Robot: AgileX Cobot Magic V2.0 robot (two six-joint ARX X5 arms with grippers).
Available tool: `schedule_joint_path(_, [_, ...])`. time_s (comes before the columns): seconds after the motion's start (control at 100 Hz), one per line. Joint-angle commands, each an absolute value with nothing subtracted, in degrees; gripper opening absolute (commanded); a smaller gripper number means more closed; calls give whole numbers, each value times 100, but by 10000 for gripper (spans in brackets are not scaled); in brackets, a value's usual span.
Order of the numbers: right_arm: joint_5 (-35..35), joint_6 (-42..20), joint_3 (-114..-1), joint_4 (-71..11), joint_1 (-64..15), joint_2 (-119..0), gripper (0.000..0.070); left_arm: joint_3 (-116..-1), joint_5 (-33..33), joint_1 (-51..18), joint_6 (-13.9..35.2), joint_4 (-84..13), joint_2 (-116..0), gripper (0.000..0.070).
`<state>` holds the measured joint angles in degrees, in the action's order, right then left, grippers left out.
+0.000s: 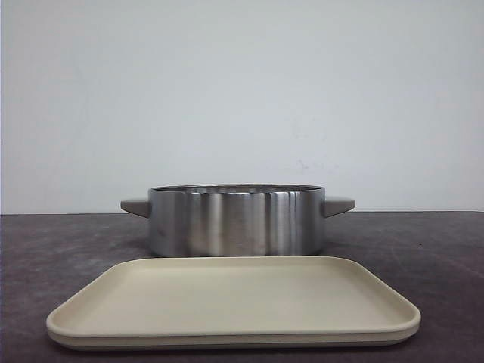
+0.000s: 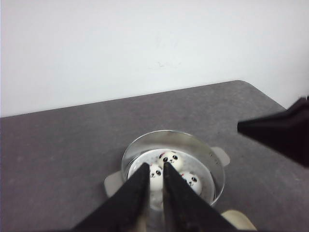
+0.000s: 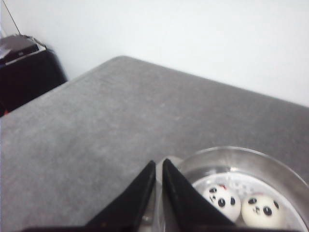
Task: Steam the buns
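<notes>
Dark grey worktop (image 1: 45,249) against white wall. Beige rectangular plastic tray (image 1: 233,302), near. Round brushed-steel pot (image 1: 237,221) with grey handles, behind tray, containing white panda-faced buns (image 2: 170,159). Left claw (image 2: 154,181) and right claw (image 3: 159,176): black fingers nearly together, grasping nothing.

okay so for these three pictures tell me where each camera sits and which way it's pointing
Front view: low at table height, facing forward across the beige tray to the steel pot and wall; no robot parts show.
Left wrist view: above, looking down past the left gripper into the pot at the buns; another dark arm part shows at the edge.
Right wrist view: above the pot's rim, right gripper at bottom.
Shared: both wrist views show the buns; all show the pot.
</notes>
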<state>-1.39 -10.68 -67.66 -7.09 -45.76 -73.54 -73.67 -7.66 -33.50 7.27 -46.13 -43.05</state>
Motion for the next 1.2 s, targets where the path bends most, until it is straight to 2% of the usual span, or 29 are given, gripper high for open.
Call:
schedule_joint_path(0.0, [-130,-1035,-6866,-556,-4644,-7402,17,-7430,-792,-3371,786,-4687,-4329,0])
schedule_joint_path(0.17, [-132,-1035,-6869,-556,-4641,-7402,17,-7430,-792,-3371,794,-4753,-4257,0])
schedule_joint_path(0.26, [-154,-1033,-6866,-558,-4633,-7402,17,-7430,-792,-3371,1107,-4703,-4250,0])
schedule_joint_path(0.85, [-132,-1028,-6847,-692,-4630,-7039,17,-7430,-792,-3371,1107,-4700,-4250,0])
schedule_joint_path(0.92, [-395,-1004,-6702,-788,-4589,-6779,18,-7430,-792,-3371,1107,-4700,-4250,0])
schedule_joint_path(1.04, [-742,-768,-5935,-198,-4298,-6128,18,-7430,-792,-3371,1107,-4700,-4250,0])
schedule_joint_path(1.19, [-727,-526,-4460,792,-3741,-5054,18,-7430,-792,-3371,1107,-4700,-4246,0])
